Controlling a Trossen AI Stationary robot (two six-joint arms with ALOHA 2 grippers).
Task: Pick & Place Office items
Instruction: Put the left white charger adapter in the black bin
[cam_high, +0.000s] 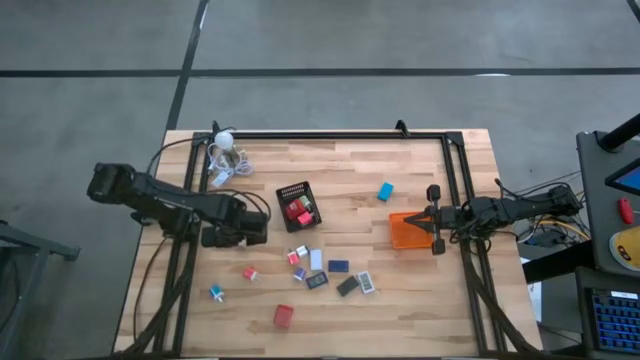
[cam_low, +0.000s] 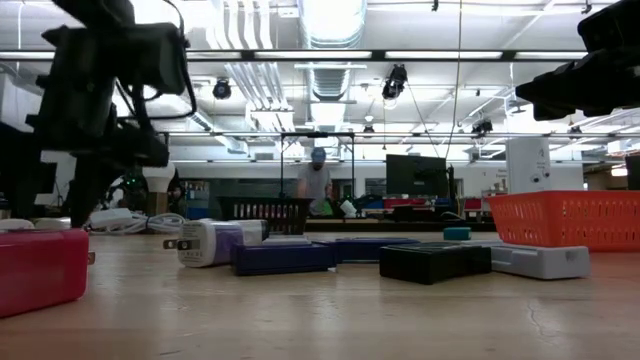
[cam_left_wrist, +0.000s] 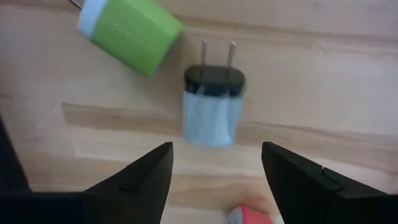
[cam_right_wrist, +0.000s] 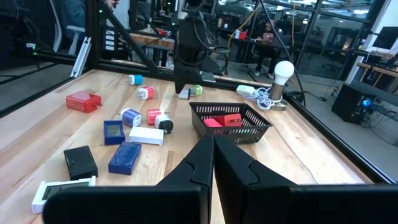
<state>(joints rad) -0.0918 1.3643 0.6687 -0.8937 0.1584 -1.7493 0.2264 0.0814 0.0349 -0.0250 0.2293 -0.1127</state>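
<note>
A: Where is the charger (cam_left_wrist: 213, 106)?
B: Flat on the table (cam_left_wrist: 323, 81), prongs away, beside a green block (cam_left_wrist: 129, 34), under the left gripper (cam_left_wrist: 216, 163), whose fingers are apart.
A: How should it be taken?
B: Centred, then lowered squarely. The right gripper (cam_right_wrist: 213, 163) is closed, waiting.

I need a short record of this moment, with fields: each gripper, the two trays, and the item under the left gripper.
left gripper: open, above a pale blue plug adapter, not touching it
beside it: green adapter
right gripper: shut, holds nothing, waits by the orange tray
black mesh tray: holds red items
table: more small items loose
</note>
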